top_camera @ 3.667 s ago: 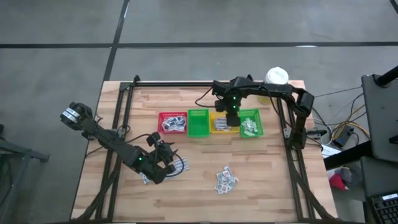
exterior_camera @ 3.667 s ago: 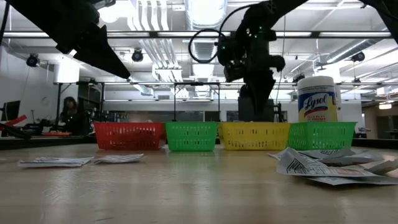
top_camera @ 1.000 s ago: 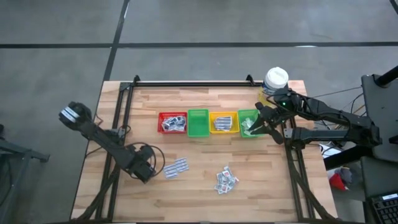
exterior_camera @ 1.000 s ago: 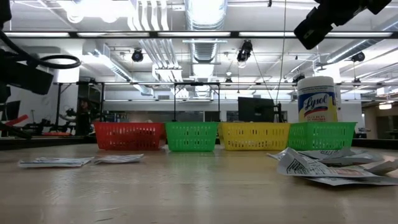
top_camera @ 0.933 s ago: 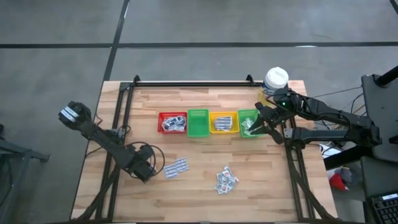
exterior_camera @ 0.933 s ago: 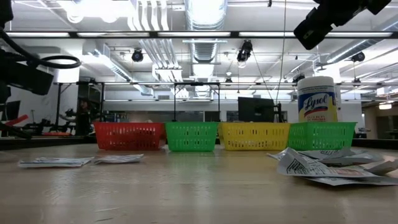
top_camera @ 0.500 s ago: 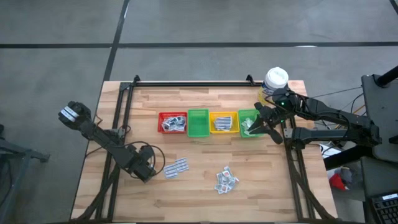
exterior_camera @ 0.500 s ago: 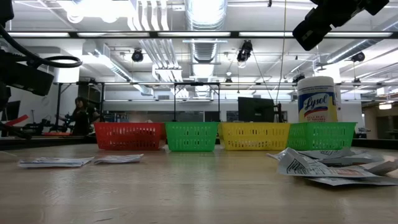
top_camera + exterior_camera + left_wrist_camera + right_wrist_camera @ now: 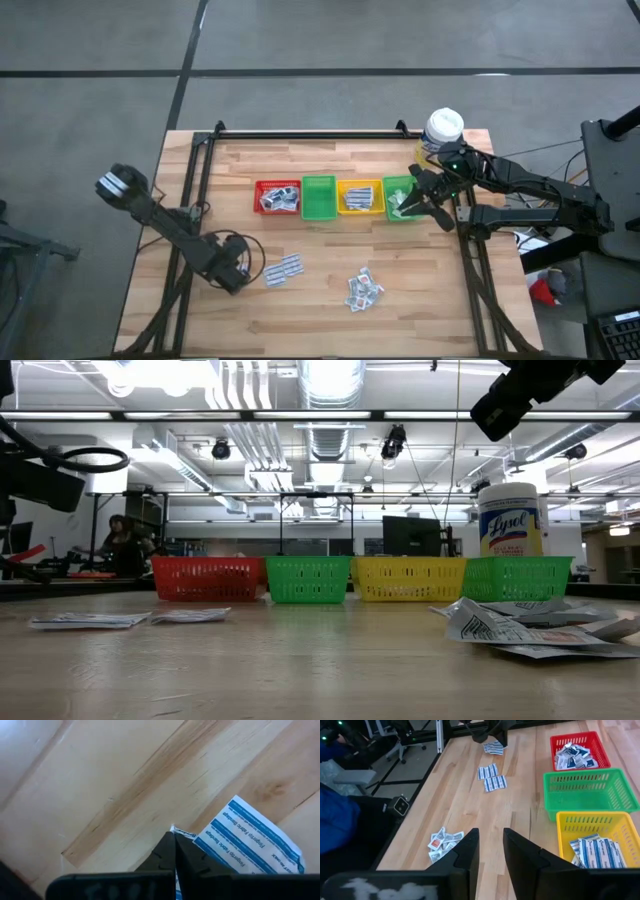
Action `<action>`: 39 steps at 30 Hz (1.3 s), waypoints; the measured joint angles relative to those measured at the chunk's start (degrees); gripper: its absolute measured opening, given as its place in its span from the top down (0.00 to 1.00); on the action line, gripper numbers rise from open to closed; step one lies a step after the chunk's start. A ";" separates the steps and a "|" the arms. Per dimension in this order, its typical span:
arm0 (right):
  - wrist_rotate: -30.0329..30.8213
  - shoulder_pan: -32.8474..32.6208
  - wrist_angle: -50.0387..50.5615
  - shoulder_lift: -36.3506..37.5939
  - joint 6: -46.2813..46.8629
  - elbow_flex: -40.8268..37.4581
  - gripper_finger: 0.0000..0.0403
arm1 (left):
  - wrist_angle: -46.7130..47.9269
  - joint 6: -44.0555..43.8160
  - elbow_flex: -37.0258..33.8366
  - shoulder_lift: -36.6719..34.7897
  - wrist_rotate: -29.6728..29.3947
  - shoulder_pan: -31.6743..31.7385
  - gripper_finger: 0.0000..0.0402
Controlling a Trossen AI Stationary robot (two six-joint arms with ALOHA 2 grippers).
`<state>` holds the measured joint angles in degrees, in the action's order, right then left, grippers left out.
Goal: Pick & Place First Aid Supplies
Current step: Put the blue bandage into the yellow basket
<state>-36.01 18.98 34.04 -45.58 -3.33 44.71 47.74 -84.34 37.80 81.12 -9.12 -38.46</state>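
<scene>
Left hand (image 9: 173,845) pressed to table (image 9: 100,780), fingers fully closed, pinching corner of blue-print packet (image 9: 250,842) lying flat just ahead. Packet judged light, thin, limp, slippery: grip edge. Right hand (image 9: 490,850) part open, empty, above green bin (image 9: 402,199).

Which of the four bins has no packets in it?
The green bin standing between the red bin and yellow bin; the right wrist view shows its floor bare, while the others hold white packets.
</scene>
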 joint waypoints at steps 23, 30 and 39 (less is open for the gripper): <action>0.05 0.02 -0.09 -0.38 1.90 0.00 0.79 | 23.66 0.35 11.05 0.04 -11.91 0.09 1.00; 0.13 0.00 -0.17 -2.05 1.69 0.00 0.81 | 27.45 -0.59 13.90 0.44 -12.78 0.14 1.00; 0.14 0.02 -0.51 -5.21 2.03 0.00 0.84 | 28.79 1.83 19.39 0.44 -20.25 0.24 1.00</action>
<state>-35.87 19.00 33.53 -50.79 -1.30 44.71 76.53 -82.50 57.19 81.56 -29.37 -38.22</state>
